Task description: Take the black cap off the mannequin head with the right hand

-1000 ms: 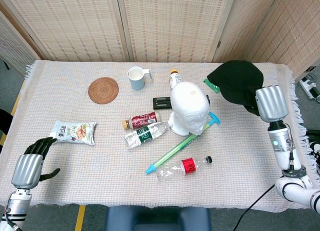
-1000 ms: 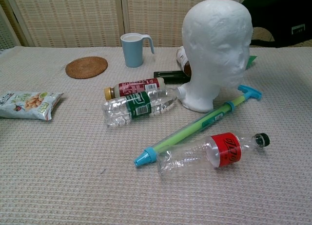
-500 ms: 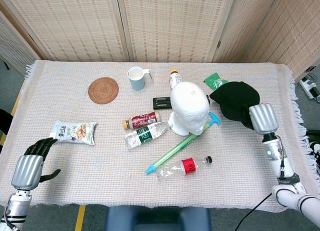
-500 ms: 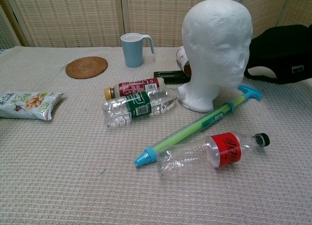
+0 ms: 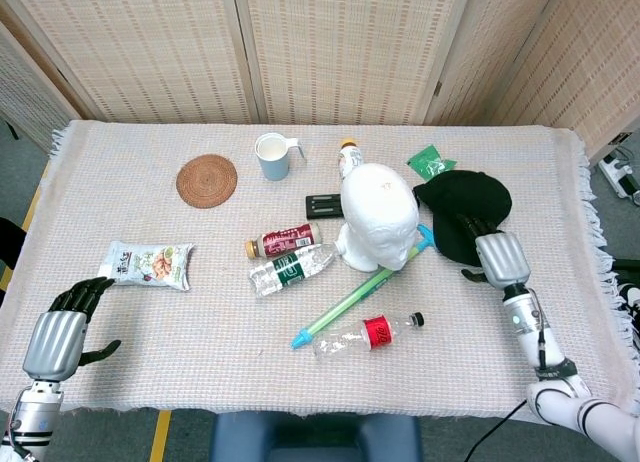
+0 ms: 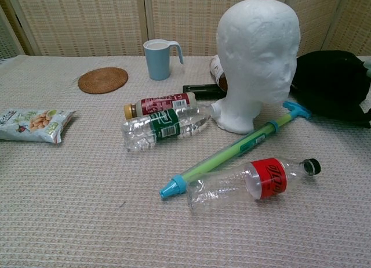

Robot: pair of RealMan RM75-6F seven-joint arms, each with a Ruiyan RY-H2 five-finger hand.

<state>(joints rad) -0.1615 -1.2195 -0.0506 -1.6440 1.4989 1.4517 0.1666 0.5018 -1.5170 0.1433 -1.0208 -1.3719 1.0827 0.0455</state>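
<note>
The white mannequin head [image 5: 379, 222] stands bare in the middle of the table, also large in the chest view [image 6: 257, 59]. The black cap [image 5: 466, 210] lies on the cloth just right of it [image 6: 330, 82]. My right hand [image 5: 495, 254] is at the cap's near edge. Its fingers [image 5: 472, 225] rest on the cap's top and its thumb sticks out sideways over the cloth, off the cap. My left hand [image 5: 62, 332] hovers at the near left corner, fingers apart, holding nothing.
Around the head lie a green-and-blue pump stick [image 5: 360, 294], a clear red-label bottle [image 5: 368, 333], three more bottles [image 5: 288, 255], a black remote [image 5: 324, 206] and a green packet [image 5: 430, 165]. Further left are a blue cup [image 5: 273, 156], a woven coaster [image 5: 207, 180] and a snack bag [image 5: 148, 264].
My right hand came almost straight down with the cap, to the cloth beside the head. The cap now lies on the table and the thumb has come away.
</note>
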